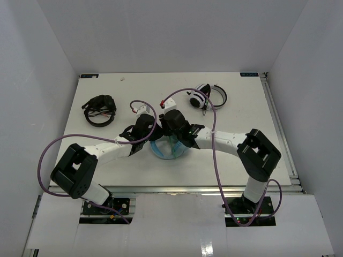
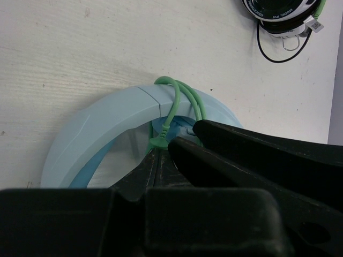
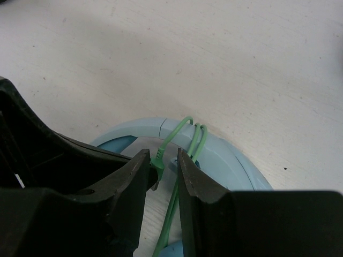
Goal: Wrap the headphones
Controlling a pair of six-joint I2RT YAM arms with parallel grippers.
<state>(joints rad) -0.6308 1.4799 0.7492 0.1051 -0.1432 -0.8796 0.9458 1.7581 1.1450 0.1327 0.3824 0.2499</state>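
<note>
The light blue headphones (image 1: 162,152) lie on the white table between my two arms. Their headband arches in the left wrist view (image 2: 102,126) and in the right wrist view (image 3: 228,155). The thin pale green cable (image 2: 182,99) is looped a few times over the headband (image 3: 199,136). My left gripper (image 2: 154,151) is shut on the cable's plug end (image 2: 158,140), just inside the band. My right gripper (image 3: 161,159) is open, one finger on either side of that plug (image 3: 159,156), close against the left gripper. Both grippers (image 1: 155,136) (image 1: 174,138) meet above the headphones.
Black headphones (image 1: 100,110) lie at the back left. White-and-black headphones (image 1: 207,97) lie at the back right, also in the left wrist view (image 2: 281,13). Purple arm cables arc over the table's middle. White walls enclose the table.
</note>
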